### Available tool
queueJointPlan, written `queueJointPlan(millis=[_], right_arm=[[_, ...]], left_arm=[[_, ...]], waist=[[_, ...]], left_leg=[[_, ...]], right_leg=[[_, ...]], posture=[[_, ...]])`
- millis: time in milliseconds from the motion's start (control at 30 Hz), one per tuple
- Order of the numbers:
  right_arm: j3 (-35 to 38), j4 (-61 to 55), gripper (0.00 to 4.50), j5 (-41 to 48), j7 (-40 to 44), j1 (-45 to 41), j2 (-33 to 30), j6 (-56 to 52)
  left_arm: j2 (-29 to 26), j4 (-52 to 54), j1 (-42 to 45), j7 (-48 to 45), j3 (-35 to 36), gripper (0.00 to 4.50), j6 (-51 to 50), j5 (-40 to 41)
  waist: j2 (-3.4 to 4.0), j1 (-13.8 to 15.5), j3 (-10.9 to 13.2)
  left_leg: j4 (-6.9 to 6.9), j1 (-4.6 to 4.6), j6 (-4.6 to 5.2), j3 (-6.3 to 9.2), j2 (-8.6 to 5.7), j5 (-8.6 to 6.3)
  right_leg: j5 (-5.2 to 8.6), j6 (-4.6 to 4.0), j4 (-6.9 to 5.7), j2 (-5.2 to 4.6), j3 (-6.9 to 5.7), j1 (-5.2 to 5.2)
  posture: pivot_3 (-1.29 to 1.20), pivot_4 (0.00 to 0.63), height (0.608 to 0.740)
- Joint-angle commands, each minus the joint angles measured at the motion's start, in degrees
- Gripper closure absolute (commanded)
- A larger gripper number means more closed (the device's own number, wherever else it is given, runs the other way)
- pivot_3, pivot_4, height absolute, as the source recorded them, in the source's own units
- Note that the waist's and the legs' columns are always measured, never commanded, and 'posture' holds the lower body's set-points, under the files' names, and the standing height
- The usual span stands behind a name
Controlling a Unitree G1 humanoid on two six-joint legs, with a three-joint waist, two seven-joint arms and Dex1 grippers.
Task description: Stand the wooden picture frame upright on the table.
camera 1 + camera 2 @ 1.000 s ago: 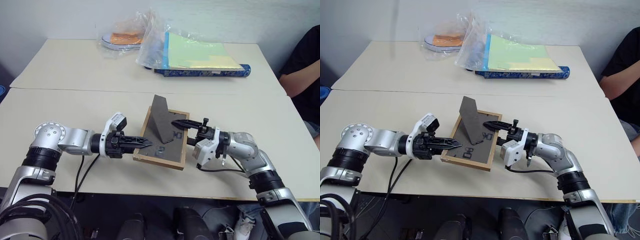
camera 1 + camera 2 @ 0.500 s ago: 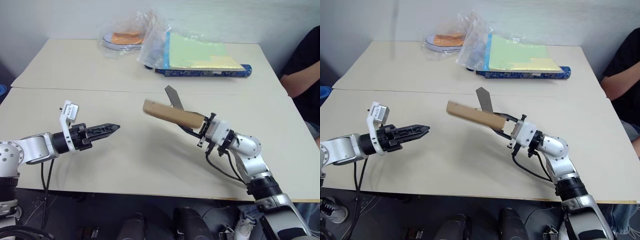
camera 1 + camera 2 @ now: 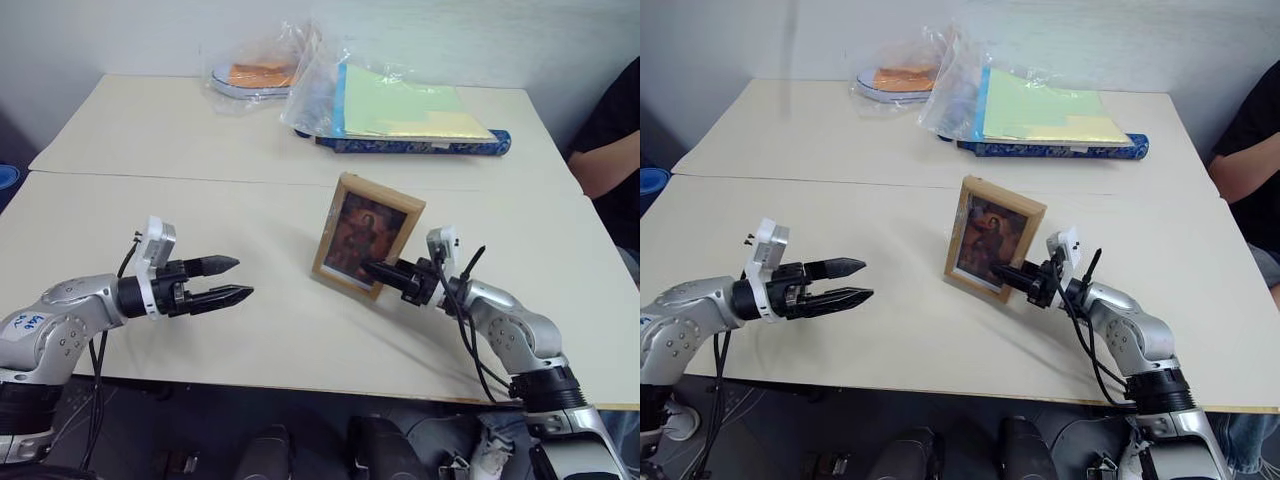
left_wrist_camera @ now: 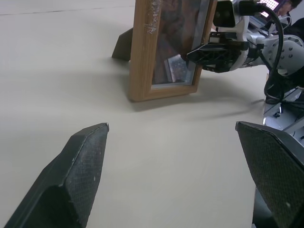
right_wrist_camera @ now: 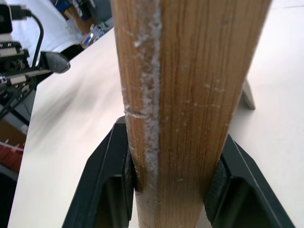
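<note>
light-wood, the wooden picture frame (image 3: 364, 235) stands upright near the middle of the table (image 3: 200, 210), picture toward us, long axis vertical, stand (image 4: 122, 45) propped behind. our right gripper (image 3: 376, 272) is clamped on its lower right edge, reaching in from the right. our left gripper (image 3: 228, 280) hangs wide apart and empty, well left of it. we judge right must let go.

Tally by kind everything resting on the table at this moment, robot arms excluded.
Wooden picture frame: 1
Blue-edged folder of green and yellow papers: 1
Clear plastic bags: cannot count apart, at least 1
Round tray with orange contents: 1
Total: at least 4 on the table
</note>
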State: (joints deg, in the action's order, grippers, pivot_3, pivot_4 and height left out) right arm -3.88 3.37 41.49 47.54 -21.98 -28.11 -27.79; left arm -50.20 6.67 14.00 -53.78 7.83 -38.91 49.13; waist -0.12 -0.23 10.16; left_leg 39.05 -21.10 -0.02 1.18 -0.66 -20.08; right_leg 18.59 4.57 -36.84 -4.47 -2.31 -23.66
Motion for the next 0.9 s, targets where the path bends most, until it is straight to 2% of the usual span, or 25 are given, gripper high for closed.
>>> queueJointPlan(millis=[33, 200, 367, 533, 633, 700, 767, 900], right_arm=[[-1.3, -0.7, 3.17, -3.0, 0.2, 2.0, 0.7, -1.5], [0.5, -0.5, 3.17, -3.5, -3.7, 2.0, 3.1, -4.5], [1.7, -3.4, 1.51, -5.9, -0.8, 2.4, 2.3, -0.7], [3.9, -9.7, 0.02, -7.9, 7.3, 7.4, -3.5, 5.5], [8.6, -11.2, 0.02, -9.6, 12.2, 12.6, -7.2, 14.4], [10.9, -8.9, 0.02, -14.3, 18.6, 17.1, -10.8, 27.8], [12.4, -6.1, 0.02, -16.9, 22.1, 19.5, -12.9, 36.1], [15.9, 0.1, 0.02, -20.4, 24.3, 21.8, -15.0, 48.8]], left_arm=[[0.1, 1.0, 0.7, -1.0, 1.0, 0.00, 0.0, -1.3], [0.2, 0.6, 1.1, -2.0, 0.5, 0.00, 0.0, -3.6], [0.5, -0.5, 0.7, -3.6, -0.6, 0.00, 4.5, -9.2], [-0.5, -5.8, -4.1, -5.8, -0.2, 0.00, 16.1, -18.7], [-1.3, -9.7, -8.9, -6.8, 1.9, 0.00, 26.0, -24.0], [-1.7, -12.3, -11.9, -7.1, 3.9, 0.00, 31.1, -26.2], [-1.7, -13.6, -13.8, -6.9, 5.6, 0.00, 34.5, -27.5], [-0.9, -11.6, -16.1, -6.0, 9.3, 0.00, 34.8, -26.5]], waist=[[-0.05, 0.0, 0.0], [-0.07, -0.3, 0.0], [-0.02, -0.3, 0.0], [0.02, 0.0, 0.0], [0.01, 0.2, 0.0], [0.01, 0.2, 0.0], [0.01, 0.3, 0.0], [0.00, 0.2, 0.0]], left_leg=[[0.00, -0.01, 0.00, 0.00, 0.00, 0.00], [0.00, 0.05, 0.01, 0.00, 0.00, -0.01], [0.00, 0.01, 0.00, -0.01, 0.00, 0.00], [-0.05, -0.03, 0.03, -0.05, -0.01, -0.03], [-0.05, -0.04, 0.06, -0.06, -0.01, -0.04], [-0.04, -0.03, 0.09, -0.07, -0.01, -0.06], [-0.03, -0.01, 0.14, -0.10, -0.01, -0.09], [-0.03, 0.15, 0.19, -0.13, 0.00, -0.12]], right_leg=[[0.00, 0.00, -0.01, 0.00, -0.01, 0.01], [0.00, 0.01, -0.03, 0.01, 0.01, 0.03], [0.00, 0.00, -0.06, 0.01, 0.03, -0.01], [-0.01, 0.01, -0.03, 0.03, 0.04, -0.04], [-0.01, 0.01, 0.09, 0.02, 0.03, -0.03], [-0.01, 0.01, 0.12, 0.02, 0.03, -0.02], [-0.01, 0.02, 0.16, 0.01, 0.04, 0.02], [-0.03, 0.05, 0.19, 0.01, 0.08, 0.18]], posture=[[0.00, 0.150, 0.740], [0.00, 0.150, 0.740], [0.00, 0.150, 0.740], [0.00, 0.150, 0.740], [0.00, 0.150, 0.740], [0.00, 0.150, 0.740], [0.00, 0.150, 0.740], [0.00, 0.150, 0.740]])
